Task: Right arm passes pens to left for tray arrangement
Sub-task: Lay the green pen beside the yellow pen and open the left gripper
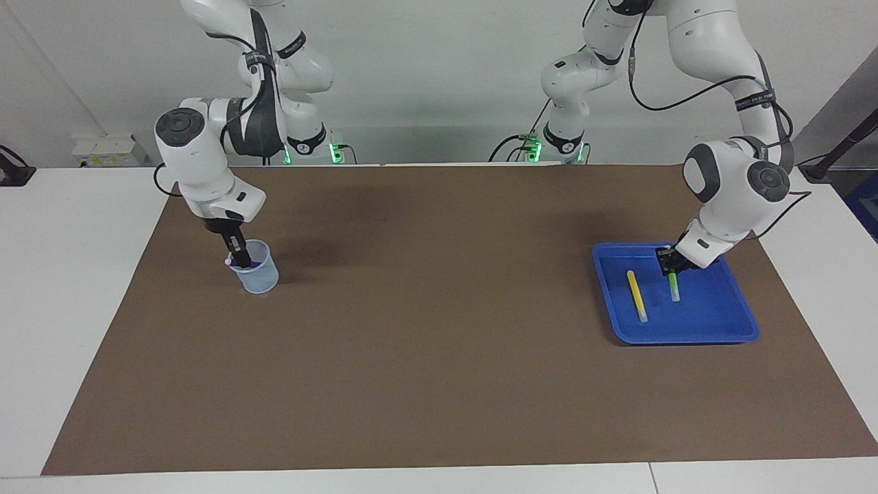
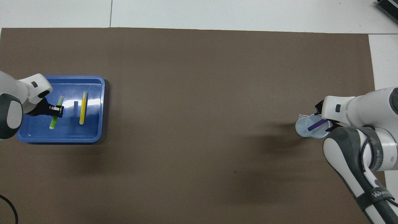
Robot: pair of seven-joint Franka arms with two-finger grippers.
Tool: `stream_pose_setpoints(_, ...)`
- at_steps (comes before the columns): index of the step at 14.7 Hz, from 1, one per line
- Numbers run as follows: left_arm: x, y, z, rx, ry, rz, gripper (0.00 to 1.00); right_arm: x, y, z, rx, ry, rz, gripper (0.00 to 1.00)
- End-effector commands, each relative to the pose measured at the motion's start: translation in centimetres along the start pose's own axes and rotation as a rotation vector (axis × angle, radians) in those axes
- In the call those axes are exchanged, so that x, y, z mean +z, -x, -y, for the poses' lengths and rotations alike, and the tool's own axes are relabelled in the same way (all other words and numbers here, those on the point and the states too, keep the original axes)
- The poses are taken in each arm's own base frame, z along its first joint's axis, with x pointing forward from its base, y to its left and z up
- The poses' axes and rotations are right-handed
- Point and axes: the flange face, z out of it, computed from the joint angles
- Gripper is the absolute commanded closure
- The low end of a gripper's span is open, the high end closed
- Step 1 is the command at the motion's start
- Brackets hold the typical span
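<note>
Facing view: a white table covered by a brown mat (image 1: 439, 343), two white robot arms reaching down at opposite ends. At the left arm's end sits a shallow bright-blue plastic tray (image 1: 720, 333) with a raised rim. A slim yellow marker pen (image 1: 636, 295) lies flat inside it. Beside that pen, the left gripper (image 1: 671, 269) is low in the tray, pinching a slim green marker pen (image 1: 674, 287) near its middle, the pen roughly level and still above the tray floor.

At the right arm's end, near the mat's edge, stands a small pale-blue translucent cup (image 1: 255, 269). A slim purple marker pen (image 2: 316, 124) leans inside it. The right gripper (image 1: 237, 252) dips into the cup's mouth — its fingers stand apart.

The pens look light, stiff and smooth, so likely to roll or slip. A mid-barrel pinch across the width would probably hold best. The cup looks light enough to tip.
</note>
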Motion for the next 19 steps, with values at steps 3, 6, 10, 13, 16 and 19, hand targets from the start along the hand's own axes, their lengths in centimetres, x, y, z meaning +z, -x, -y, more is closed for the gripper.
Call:
stream_pose_setpoints(3,2.5,-0.9,0.5,0.019,-0.013,-0.037,1.00,0.7,0.5,1.1,-0.054,-0.006,0.022,0.31)
stream_pose_setpoints(6,3.7,-0.8,0.4,0.059,-0.057,-0.049,1.00,0.6,2.5,1.9,-0.013,0.008,0.038,0.31)
stream_pose_setpoints(10,4.1,-0.6,0.2,0.071,-0.064,-0.050,0.49,0.7,2.4,2.0,0.001,0.013,0.040,0.33)
stream_pose_setpoints(13,4.0,-0.7,0.3,0.055,-0.063,-0.055,0.27,0.9,2.3,2.0,0.005,0.015,0.040,0.38)
stream_pose_setpoints(16,3.7,-0.9,0.4,0.052,-0.062,-0.053,0.26,1.4,2.3,2.1,0.006,0.028,0.047,0.39)
stream_pose_setpoints(19,2.9,-1.2,0.4,0.044,-0.055,-0.037,0.20,1.4,2.1,2.0,0.006,0.029,0.046,0.51)
